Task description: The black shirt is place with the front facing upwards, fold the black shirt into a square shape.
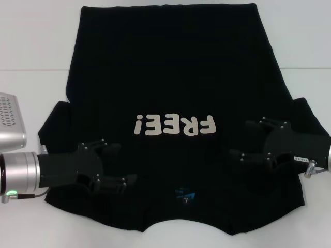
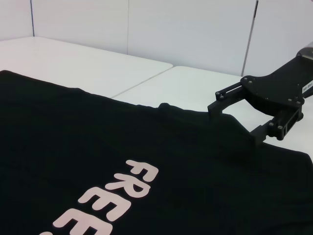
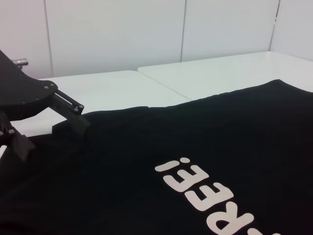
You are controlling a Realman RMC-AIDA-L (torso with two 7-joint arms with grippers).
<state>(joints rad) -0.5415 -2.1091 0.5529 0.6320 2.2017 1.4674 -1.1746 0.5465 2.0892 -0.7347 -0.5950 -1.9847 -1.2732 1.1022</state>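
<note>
The black shirt (image 1: 170, 77) lies flat on the white table (image 1: 31, 41), front up. Its cream "FREE!" lettering (image 1: 175, 125) reads upside down in the head view, and the blue neck label (image 1: 185, 196) is near the front edge. My left gripper (image 1: 124, 163) is open over the shirt's shoulder area left of the collar. My right gripper (image 1: 240, 139) is open over the shoulder area on the right. The left wrist view shows the right gripper (image 2: 232, 123) open at the shirt's (image 2: 122, 147) far edge. The right wrist view shows the left gripper (image 3: 54, 134) open likewise.
A silver part of my left arm shows at the left, beside the shirt's left sleeve (image 1: 54, 121). The right sleeve (image 1: 307, 116) spreads out behind my right gripper. Bare white table surrounds the shirt at the back and sides.
</note>
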